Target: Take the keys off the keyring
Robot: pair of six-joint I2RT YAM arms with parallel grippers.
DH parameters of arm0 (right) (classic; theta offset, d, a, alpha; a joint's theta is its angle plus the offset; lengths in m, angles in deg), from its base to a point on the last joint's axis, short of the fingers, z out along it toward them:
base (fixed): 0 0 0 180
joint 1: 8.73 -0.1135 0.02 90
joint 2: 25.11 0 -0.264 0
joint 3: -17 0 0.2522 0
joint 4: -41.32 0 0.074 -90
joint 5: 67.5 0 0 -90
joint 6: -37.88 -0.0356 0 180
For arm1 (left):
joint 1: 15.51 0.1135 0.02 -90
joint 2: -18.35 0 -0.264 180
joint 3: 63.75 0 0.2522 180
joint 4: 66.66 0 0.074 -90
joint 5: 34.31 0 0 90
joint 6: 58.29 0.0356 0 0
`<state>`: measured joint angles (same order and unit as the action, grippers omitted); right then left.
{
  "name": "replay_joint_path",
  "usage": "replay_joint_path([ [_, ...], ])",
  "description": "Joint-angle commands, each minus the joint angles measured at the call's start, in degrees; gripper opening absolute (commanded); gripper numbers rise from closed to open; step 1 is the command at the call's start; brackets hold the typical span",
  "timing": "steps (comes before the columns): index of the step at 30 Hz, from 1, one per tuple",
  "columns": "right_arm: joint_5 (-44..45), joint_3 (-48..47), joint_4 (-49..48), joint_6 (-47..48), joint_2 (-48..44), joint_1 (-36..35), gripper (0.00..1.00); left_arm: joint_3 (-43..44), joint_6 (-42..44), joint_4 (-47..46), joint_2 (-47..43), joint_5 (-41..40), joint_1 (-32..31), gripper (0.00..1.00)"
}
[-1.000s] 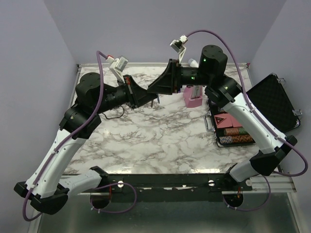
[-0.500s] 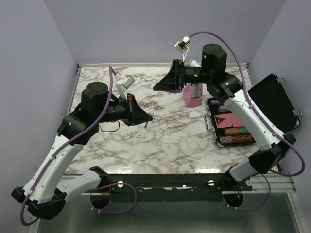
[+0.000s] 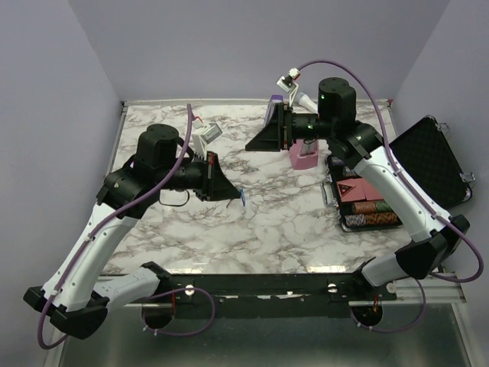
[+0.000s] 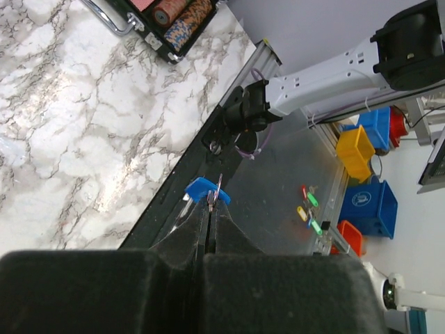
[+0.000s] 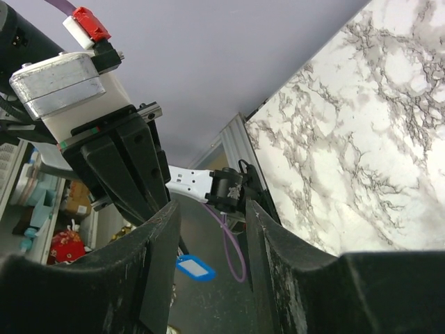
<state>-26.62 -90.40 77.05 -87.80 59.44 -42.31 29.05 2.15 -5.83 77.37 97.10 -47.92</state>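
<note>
Above the marble bench [image 3: 290,222], the left tool [image 4: 209,206] is pinching the tiny blue-tagged keyring [image 4: 199,189] tight at its very fingertips, the blue tag sticking out just beside them, while the right tool [image 5: 212,216], well apart and higher, is hovering half open, gripping nothing.

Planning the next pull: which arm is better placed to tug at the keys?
Right, probably: the right gripper is open and empty, while the left gripper is shut on the keyring, pinching it at its tips.
</note>
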Motion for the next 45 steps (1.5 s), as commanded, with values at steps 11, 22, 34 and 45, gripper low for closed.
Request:
replay_joint_path([
  [11, -11.4, -12.2, 22.6, 14.7, 8.9, 0.1, 0.39, 5.6, 3.4, 6.2, 5.4, 10.6, 4.3, 0.00],
  [22, -12.6, -5.4, 21.7, 14.9, 5.0, -0.1, 0.38, 4.7, -2.5, 1.5, 10.5, 16.4, 6.3, 0.00],
  [34, -12.9, -4.1, 20.7, 14.6, 4.2, -1.5, 0.40, 6.4, -4.2, 0.7, 13.0, 15.7, 4.0, 0.00],
  [45, -13.5, -2.4, 20.8, 14.6, 3.1, -1.7, 0.35, 7.4, -5.4, -0.3, 13.5, 14.8, 3.7, 0.00],
])
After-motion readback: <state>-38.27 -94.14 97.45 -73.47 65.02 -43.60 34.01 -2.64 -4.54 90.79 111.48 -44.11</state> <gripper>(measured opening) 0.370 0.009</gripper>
